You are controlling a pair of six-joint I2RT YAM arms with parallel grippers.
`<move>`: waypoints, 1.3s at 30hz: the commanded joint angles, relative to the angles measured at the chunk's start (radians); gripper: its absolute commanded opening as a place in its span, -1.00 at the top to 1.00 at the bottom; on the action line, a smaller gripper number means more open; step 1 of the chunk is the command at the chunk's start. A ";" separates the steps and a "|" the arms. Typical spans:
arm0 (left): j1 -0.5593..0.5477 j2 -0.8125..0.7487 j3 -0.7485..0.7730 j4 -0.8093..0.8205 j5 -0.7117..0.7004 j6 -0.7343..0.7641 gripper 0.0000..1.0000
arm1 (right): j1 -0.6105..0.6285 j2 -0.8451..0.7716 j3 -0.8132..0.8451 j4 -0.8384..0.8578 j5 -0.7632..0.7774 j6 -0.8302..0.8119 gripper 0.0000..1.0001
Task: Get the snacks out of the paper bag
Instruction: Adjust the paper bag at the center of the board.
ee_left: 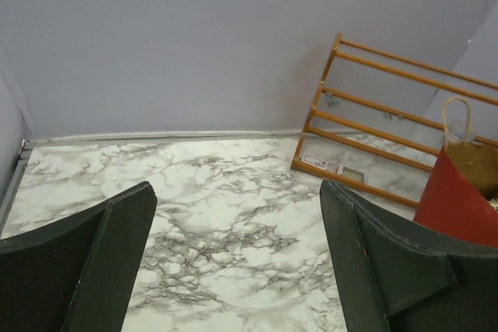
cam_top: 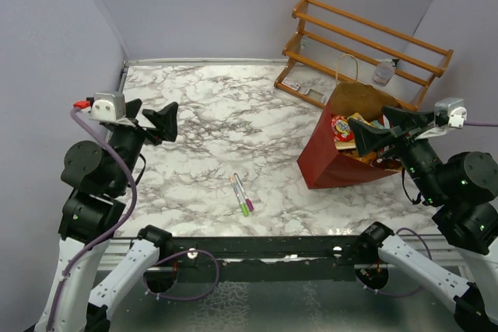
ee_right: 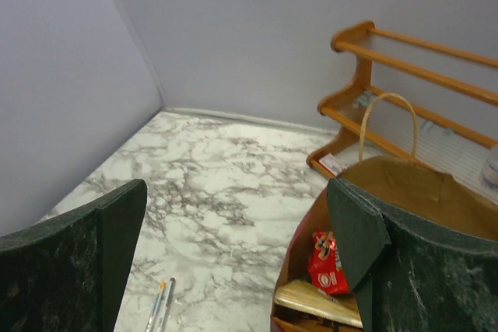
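The paper bag [cam_top: 331, 162], red outside and brown inside, stands open at the right of the marble table; it also shows in the right wrist view [ee_right: 405, 192] and at the right edge of the left wrist view [ee_left: 459, 204]. Inside it lie snacks: a small red packet [cam_top: 341, 128] [ee_right: 327, 263] and a tan packet [ee_right: 315, 301] below it. My right gripper [cam_top: 380, 131] [ee_right: 233, 262] is open and empty, hovering over the bag's mouth. My left gripper [cam_top: 156, 118] [ee_left: 233, 262] is open and empty above the table's left side.
A wooden slatted rack [cam_top: 366, 48] leans at the back right behind the bag. Two marker pens [cam_top: 242, 194] lie on the table near the front middle. Grey walls close in the left, back and right.
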 commanded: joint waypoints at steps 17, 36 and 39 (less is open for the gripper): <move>0.100 0.071 -0.388 0.371 -0.130 -0.009 -0.97 | -0.289 0.040 0.148 -0.465 0.196 0.371 -0.99; 0.117 0.125 -0.428 0.482 -0.170 -0.034 -0.97 | -0.332 -0.084 0.157 -0.939 0.413 0.772 -0.99; 0.117 0.132 -0.427 0.487 -0.171 -0.036 -0.97 | -0.332 -0.122 0.161 -0.952 0.424 0.754 -0.99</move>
